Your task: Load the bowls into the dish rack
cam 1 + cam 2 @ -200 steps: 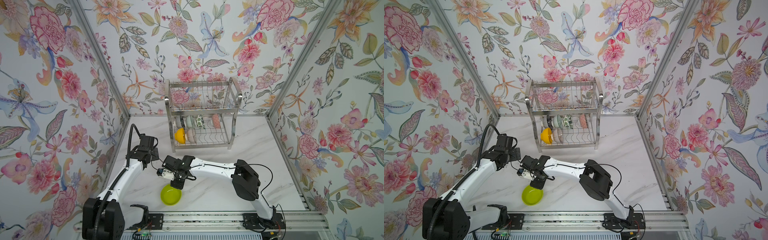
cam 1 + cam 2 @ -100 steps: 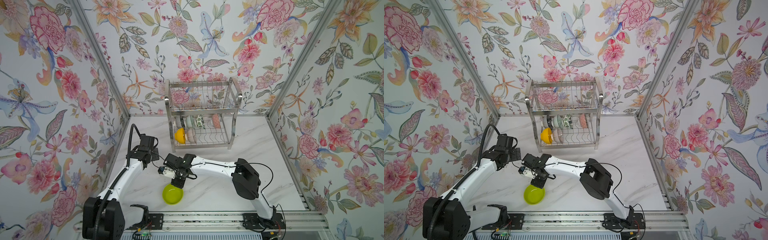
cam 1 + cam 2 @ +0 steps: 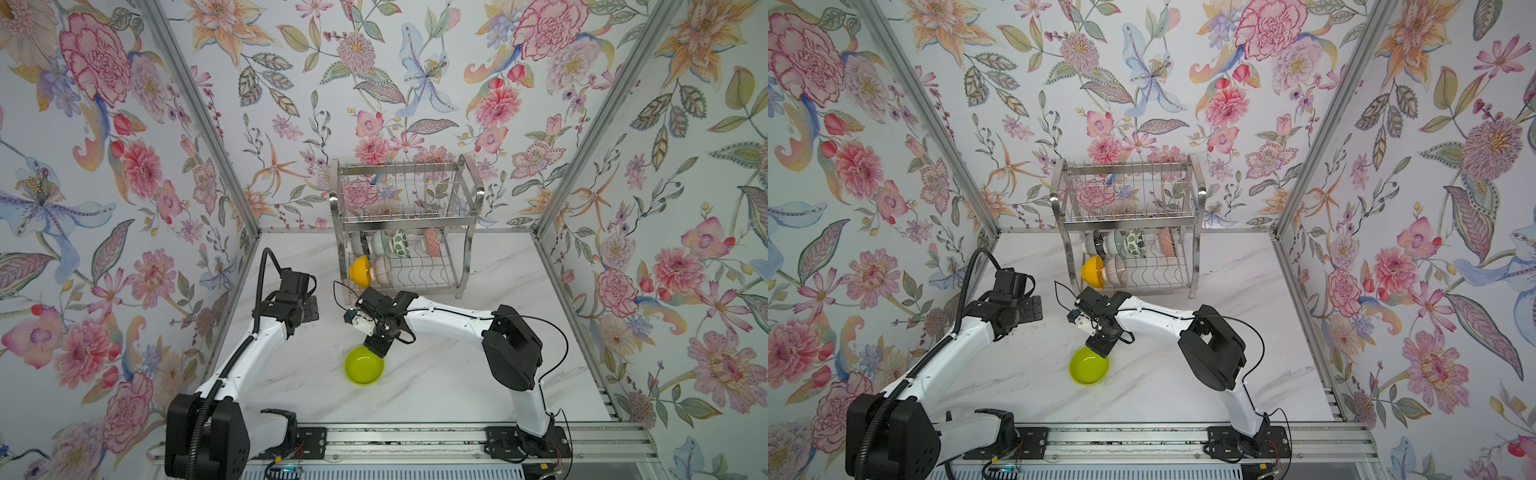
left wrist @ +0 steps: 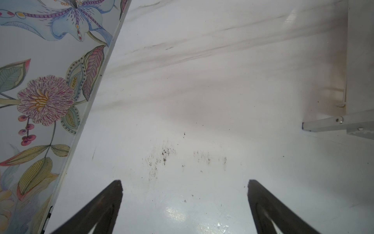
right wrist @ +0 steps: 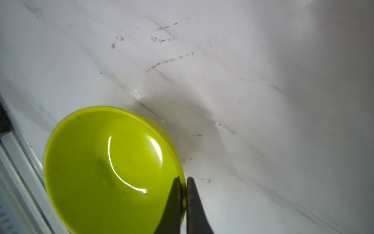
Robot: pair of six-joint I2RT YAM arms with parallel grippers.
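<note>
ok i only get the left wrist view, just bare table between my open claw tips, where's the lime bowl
observer: The lime green bowl sits upright on the table, in front of the dish rack and nearer the front edge.
operator: is anything on it
observer: Yes, the right claw is shut on its rim, one tip inside the bowl and one outside.
operator: and what's in the rack
observer: Several bowls stand on edge in the lower tier. The orange-yellow bowl is at its front left corner.
</note>
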